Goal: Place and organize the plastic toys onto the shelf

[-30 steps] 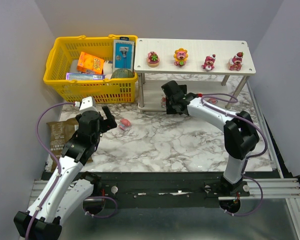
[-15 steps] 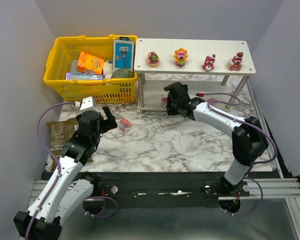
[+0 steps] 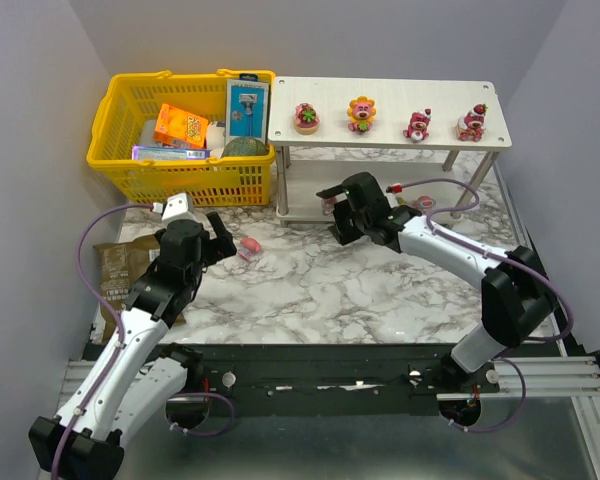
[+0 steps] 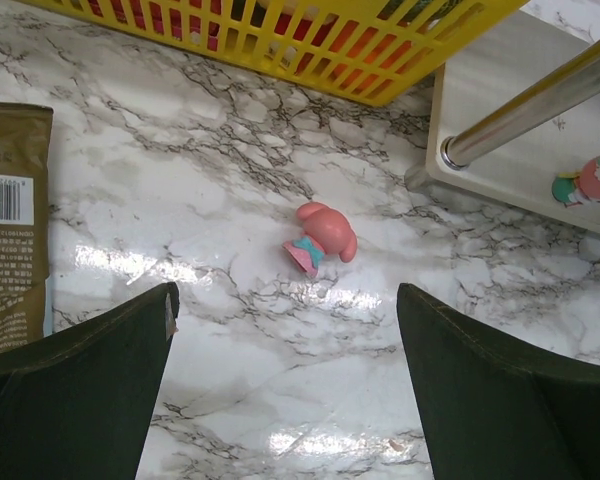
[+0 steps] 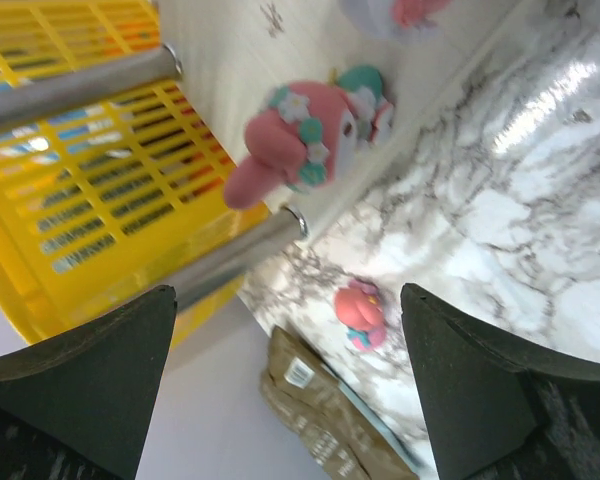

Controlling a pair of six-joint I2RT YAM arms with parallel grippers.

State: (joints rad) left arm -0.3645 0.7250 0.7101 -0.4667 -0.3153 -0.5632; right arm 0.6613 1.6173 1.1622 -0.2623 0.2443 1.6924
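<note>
Shelf (image 3: 390,95): 4 figurines (image 3: 361,113) on top tier. Lower tier: 1 pink bunny fig (image 5: 300,140), 2nd cut off at frame edge. Both pincers gaped wide, nothing held. Left pincer (image 4: 285,290) was nearer than right pincer (image 3: 332,212) to fallen pink toy (image 4: 320,238): 1 only, on its side on marble tabletop (image 3: 360,290), just ahead of me, slightly right of ctr, long axis diagonal across my finger gap.

The tabletop (image 4: 230,400) looks like polished marble, smooth and glossy, throwing back bright glare. The pink toy (image 4: 322,238) lying on it is shiny moulded plastic. The shelf (image 3: 390,95) shows a pale, matt wood grain, and its legs (image 4: 540,102) are smooth bright metal. The yellow basket (image 3: 200,182) is plastic mesh. The brown pouch (image 4: 10,250) looks matt and papery.
</note>
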